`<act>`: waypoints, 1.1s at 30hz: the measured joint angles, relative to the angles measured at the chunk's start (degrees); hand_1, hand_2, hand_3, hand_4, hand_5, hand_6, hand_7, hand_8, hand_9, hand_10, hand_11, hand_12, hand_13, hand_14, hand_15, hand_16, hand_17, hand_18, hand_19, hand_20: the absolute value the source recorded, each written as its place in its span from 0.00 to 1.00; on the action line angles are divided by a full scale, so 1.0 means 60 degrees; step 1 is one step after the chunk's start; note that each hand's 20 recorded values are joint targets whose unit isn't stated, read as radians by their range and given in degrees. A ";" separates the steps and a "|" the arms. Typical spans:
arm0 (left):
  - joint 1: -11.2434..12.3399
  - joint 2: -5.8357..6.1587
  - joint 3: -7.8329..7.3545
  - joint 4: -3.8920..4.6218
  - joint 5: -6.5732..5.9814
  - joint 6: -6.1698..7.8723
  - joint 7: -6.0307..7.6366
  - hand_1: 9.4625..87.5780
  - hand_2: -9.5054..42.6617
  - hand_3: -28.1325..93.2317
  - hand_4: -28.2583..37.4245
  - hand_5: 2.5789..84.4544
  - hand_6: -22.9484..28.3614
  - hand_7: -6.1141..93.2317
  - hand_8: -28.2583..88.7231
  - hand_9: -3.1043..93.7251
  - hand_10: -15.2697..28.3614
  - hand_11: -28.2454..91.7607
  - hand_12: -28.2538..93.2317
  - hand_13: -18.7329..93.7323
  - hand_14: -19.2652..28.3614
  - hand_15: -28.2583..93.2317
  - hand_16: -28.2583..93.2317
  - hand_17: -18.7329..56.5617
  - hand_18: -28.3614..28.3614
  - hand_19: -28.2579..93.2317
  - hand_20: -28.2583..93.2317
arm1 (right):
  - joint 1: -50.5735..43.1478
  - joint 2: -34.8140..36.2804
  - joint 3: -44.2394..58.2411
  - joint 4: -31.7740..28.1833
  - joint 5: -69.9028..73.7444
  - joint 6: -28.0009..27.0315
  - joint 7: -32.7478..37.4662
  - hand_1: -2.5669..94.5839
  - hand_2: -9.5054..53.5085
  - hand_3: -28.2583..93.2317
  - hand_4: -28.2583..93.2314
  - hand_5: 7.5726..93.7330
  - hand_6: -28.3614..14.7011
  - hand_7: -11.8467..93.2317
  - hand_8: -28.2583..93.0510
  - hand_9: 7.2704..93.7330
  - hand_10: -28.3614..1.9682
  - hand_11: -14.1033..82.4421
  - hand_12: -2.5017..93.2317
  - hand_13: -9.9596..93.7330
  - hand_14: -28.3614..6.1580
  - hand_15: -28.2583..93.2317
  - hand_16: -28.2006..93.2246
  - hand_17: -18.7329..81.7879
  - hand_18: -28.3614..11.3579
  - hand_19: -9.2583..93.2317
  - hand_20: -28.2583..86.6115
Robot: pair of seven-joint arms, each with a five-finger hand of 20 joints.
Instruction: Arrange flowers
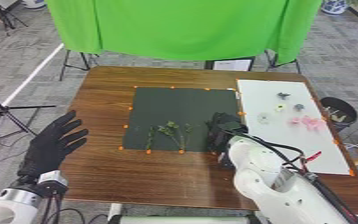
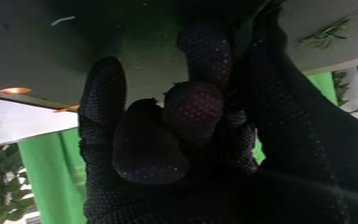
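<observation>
We find the green sprigs [image 1: 169, 129] lying side by side on the near part of the dark mat [image 1: 175, 102], mid-table. To their right, we note the flowers on the white board [image 1: 291, 142]: a dark blue flower [image 1: 283, 95] is farthest; a pale yellow flower [image 1: 280, 107] lies nearer, with a grey-blue flower [image 1: 300, 107] just to its right. Nearer still are a white flower [image 1: 263, 118] at left and the pink flowers [image 1: 309, 123] at right.

The right hand [image 1: 222, 129] is at the mat's right side, beside the board. It is nearly closed; we cannot tell whether it holds anything. The left hand [image 1: 47, 147] is at the table's left edge, spread wide and holding nothing.

Orange markers [image 1: 149, 151] line the mat and board on the brown table [image 1: 149, 177]. We record a dark bin [image 1: 328, 103] beyond the right edge and a green cloth [image 1: 180, 30] beyond the far edge.
</observation>
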 measured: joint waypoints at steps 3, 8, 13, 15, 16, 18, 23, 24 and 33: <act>-0.0002 0.0000 0.0000 0.0000 0.0000 -0.0004 -0.0003 0.18 0.11 0.82 0.00 0.29 0.52 0.26 0.15 0.27 0.62 0.41 0.38 0.33 0.74 0.56 0.22 0.12 0.88 0.59 0.33 | 0.0008 -0.0007 0.0021 0.0016 -0.0018 -0.0036 -0.0003 0.37 0.00 0.92 0.01 0.80 0.66 0.51 0.36 0.85 0.62 0.78 0.49 0.84 0.59 0.93 0.52 0.49 0.29 0.83 0.54; -0.0008 0.0000 0.0003 0.0002 0.0000 -0.0007 -0.0006 0.18 0.11 0.82 0.00 0.29 0.52 0.26 0.15 0.27 0.62 0.42 0.38 0.33 0.74 0.57 0.22 0.12 0.88 0.59 0.33 | 0.0009 -0.0009 0.0067 0.0034 -0.0024 -0.0043 -0.0011 0.32 0.00 0.93 0.00 0.80 0.67 0.52 0.26 0.84 0.62 0.78 0.49 0.83 0.58 0.93 0.52 0.48 0.28 0.83 0.55; -0.0008 0.0012 0.0003 0.0003 0.0000 -0.0018 -0.0010 0.18 0.11 0.82 0.00 0.29 0.52 0.26 0.15 0.27 0.62 0.42 0.37 0.33 0.74 0.56 0.22 0.12 0.88 0.59 0.33 | 0.0022 0.0003 0.0136 0.0018 -0.0050 -0.0047 -0.0020 0.29 0.00 0.93 0.00 0.80 0.67 0.54 0.15 0.84 0.61 0.78 0.50 0.83 0.58 0.93 0.52 0.48 0.28 0.83 0.55; -0.0008 0.0012 0.0003 0.0003 0.0000 -0.0020 -0.0010 0.18 0.11 0.82 0.00 0.29 0.52 0.26 0.15 0.27 0.62 0.42 0.37 0.33 0.74 0.56 0.22 0.12 0.88 0.59 0.33 | 0.0031 0.0013 0.0173 0.0011 -0.0069 -0.0047 -0.0032 0.28 0.00 0.92 0.00 0.80 0.67 0.54 0.15 0.84 0.61 0.78 0.50 0.83 0.58 0.93 0.52 0.48 0.28 0.83 0.55; -0.0008 0.0012 0.0002 0.0003 0.0000 -0.0022 -0.0010 0.18 0.11 0.82 0.00 0.29 0.52 0.26 0.15 0.27 0.62 0.42 0.37 0.33 0.74 0.56 0.22 0.12 0.88 0.59 0.33 | 0.0033 0.0025 0.0177 0.0012 -0.0080 -0.0047 -0.0035 0.27 0.00 0.92 0.00 0.79 0.66 0.53 0.14 0.83 0.60 0.77 0.50 0.82 0.58 0.93 0.52 0.48 0.27 0.82 0.55; -0.0006 0.0012 0.0000 0.0003 0.0000 -0.0027 -0.0010 0.18 0.11 0.82 0.00 0.29 0.52 0.26 0.15 0.27 0.62 0.42 0.37 0.33 0.74 0.56 0.22 0.12 0.88 0.59 0.33 | 0.0033 0.0056 0.0180 0.0012 -0.0094 -0.0047 -0.0049 0.26 0.00 0.92 0.00 0.79 0.66 0.53 0.14 0.83 0.60 0.77 0.49 0.82 0.57 0.92 0.52 0.47 0.27 0.82 0.55; -0.0003 0.0012 -0.0004 0.0002 0.0000 -0.0036 -0.0011 0.18 0.12 0.82 0.00 0.29 0.52 0.26 0.15 0.27 0.62 0.42 0.37 0.33 0.74 0.56 0.22 0.12 0.88 0.59 0.33 | 0.0035 0.0154 0.0214 -0.0004 -0.0137 -0.0047 -0.0074 0.25 0.00 0.92 0.00 0.79 0.65 0.53 0.14 0.82 0.59 0.77 0.49 0.82 0.57 0.92 0.52 0.47 0.27 0.82 0.55; -0.0003 0.0012 -0.0004 0.0002 0.0000 -0.0038 -0.0012 0.18 0.12 0.82 0.00 0.29 0.52 0.26 0.15 0.27 0.62 0.42 0.37 0.33 0.74 0.56 0.22 0.12 0.88 0.59 0.33 | 0.0030 0.0176 0.0228 -0.0012 -0.0140 -0.0053 -0.0068 0.24 0.00 0.91 0.00 0.78 0.65 0.53 0.14 0.82 0.59 0.77 0.49 0.82 0.57 0.92 0.52 0.47 0.27 0.82 0.55; 0.0009 0.0012 -0.0012 0.0003 0.0001 -0.0052 -0.0013 0.18 0.12 0.82 0.00 0.29 0.52 0.26 0.15 0.27 0.62 0.42 0.37 0.33 0.74 0.56 0.22 0.12 0.88 0.59 0.33 | -0.0018 0.0458 0.0373 -0.0287 -0.0360 -0.0092 0.0294 0.19 0.00 0.89 0.00 0.77 0.63 0.49 0.15 0.81 0.55 0.76 0.49 0.81 0.54 0.92 0.52 0.46 0.23 0.82 0.55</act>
